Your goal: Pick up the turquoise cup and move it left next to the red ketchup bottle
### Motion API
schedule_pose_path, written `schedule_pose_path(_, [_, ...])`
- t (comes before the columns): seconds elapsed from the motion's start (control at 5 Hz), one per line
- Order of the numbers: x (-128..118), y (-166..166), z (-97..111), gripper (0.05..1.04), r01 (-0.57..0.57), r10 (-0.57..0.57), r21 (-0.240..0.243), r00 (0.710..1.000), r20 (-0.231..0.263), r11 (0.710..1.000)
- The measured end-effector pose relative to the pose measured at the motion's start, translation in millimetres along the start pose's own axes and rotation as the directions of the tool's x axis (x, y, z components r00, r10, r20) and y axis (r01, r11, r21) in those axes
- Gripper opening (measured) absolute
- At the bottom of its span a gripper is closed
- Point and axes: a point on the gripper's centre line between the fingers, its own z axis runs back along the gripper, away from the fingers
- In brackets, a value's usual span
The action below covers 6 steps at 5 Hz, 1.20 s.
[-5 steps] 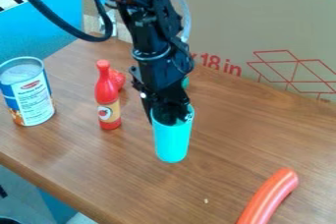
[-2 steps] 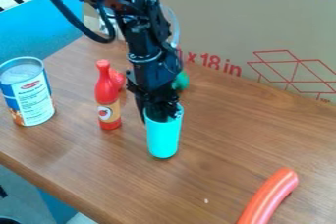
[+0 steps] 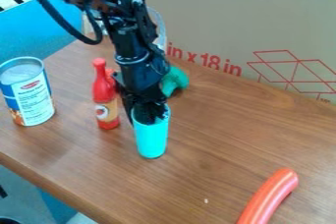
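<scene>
Pinching the cup at its rim, looks like: gripper (image 3: 140, 115) is down at the mouth of the turquoise cup (image 3: 151, 137), one finger outside the left wall, other one seems to be inside the mouth, tip hidden. Cup is close to upright, middle of the table (image 3: 216, 144), a bit left; can't tell if its base is touching the wood or just above it. Step in hand, my read: grasp is made and the cup is being handled, not released yet. Where it should end up can't be told from this

Red bottle (image 3: 101, 90) is upright just left of the gripper, very tight there, contact possible but can't confirm. Small red thing (image 3: 109, 73) behind the bottle, mostly hidden. Green thing (image 3: 175, 79) on the far side, just right of the arm, partly covered by it. Can (image 3: 31, 95) upright at the left, apart from the bottle. Orange-red sausage (image 3: 271, 193) lying at the near right, well apart from the cup. Cardboard box (image 3: 230, 31) standing along the far edge

Next move, judging from the layout: a firm grip on the rim and the cup kept level, since a one-sided hold could let it swing or tilt. Any shift left needs lift or a detour first, or the bottle likely gets knocked; right side has more room. If setting down, base flat on the wood, then spread the fingers and go straight up so the inner one doesn't drag the rim
</scene>
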Motion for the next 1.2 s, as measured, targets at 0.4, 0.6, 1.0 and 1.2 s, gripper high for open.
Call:
schedule_pose_path(0.4, [12.8, -19.4, 42.3, 0.945, 0.045, -0.056, 0.073, 0.986, 0.16, 0.996])
schedule_pose_path(0.6, [12.7, -25.2, 55.0, 1.009, 0.046, -0.059, 0.078, 0.982, 0.182, 0.996])
schedule_pose_path(1.0, [45.9, -70.0, 74.0, 1.005, 0.146, -0.136, -0.063, 0.98, 0.145, 0.987])
schedule_pose_path(1.2, [74.5, -104.7, 56.4, 1.005, 0.215, -0.203, -0.116, 0.974, 0.102, 0.97])
